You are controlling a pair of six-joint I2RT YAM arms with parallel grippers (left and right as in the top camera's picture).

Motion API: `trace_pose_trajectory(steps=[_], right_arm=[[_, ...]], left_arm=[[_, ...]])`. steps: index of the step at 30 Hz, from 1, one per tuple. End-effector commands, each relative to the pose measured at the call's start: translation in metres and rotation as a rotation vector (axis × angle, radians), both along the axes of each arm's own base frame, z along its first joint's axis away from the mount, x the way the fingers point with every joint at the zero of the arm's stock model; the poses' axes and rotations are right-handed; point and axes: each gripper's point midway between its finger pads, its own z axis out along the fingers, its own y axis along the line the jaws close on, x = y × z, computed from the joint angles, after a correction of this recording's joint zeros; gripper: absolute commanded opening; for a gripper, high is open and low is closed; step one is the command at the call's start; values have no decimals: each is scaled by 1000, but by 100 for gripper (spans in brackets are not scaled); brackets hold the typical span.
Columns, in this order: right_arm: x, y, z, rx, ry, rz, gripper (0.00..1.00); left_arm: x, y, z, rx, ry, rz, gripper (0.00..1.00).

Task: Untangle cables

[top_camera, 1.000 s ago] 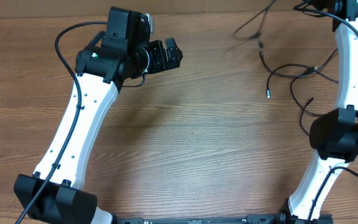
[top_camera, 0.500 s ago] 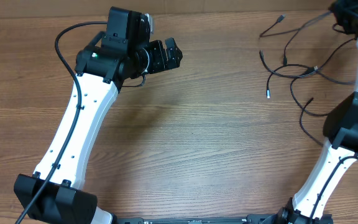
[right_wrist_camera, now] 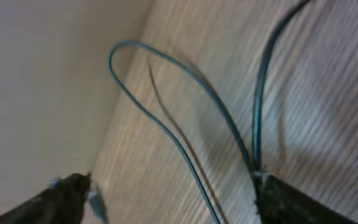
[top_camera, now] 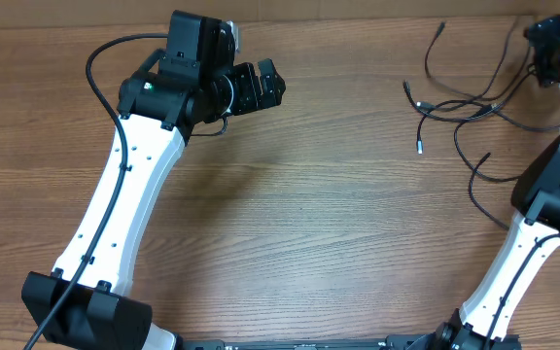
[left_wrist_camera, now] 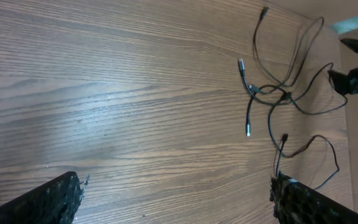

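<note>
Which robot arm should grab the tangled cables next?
Right. The right gripper hangs open right beside the cables at the far right, while the left gripper, also open, sits far from them across the wooden table.

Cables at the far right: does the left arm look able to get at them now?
Probably, with a stretch: only wood table lies between the left tool and the cables, and its jaws stand open.

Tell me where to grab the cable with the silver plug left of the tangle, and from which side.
Grip the cable on its straight stretch just behind the plug, coming straight down with jaws across it. That stretch lies flat on the table, clear of the tangle.
</note>
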Motion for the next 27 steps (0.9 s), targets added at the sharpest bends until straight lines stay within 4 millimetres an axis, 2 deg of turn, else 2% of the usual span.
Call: trace_pose_trajectory(steps=[1,5,10,13,16,19,23,27], right_arm=[[-1,1,-2,5,7,0,100],[-3,6,-2,75,-10,44,100],[-6,10,18,197,-95,138,100],[-18,0,58,103,-119,177,100],[-36,-10,106,-56,-106,168,100],[-54,-9,145,-164,-94,171,100],[-88,5,196,-276,-54,178,100],[-119,30,233,-322,-32,212,100]], left_arm=[[0,-2,2,14,-20,-20,100],[0,-2,2,13,-20,-20,99],[0,-2,2,13,-20,-20,100],[0,-2,2,13,-20,-20,100],[0,-2,2,13,-20,-20,100],[0,-2,2,13,-20,-20,100],[0,-2,2,13,-20,-20,100],[0,-2,2,13,-20,-20,100]])
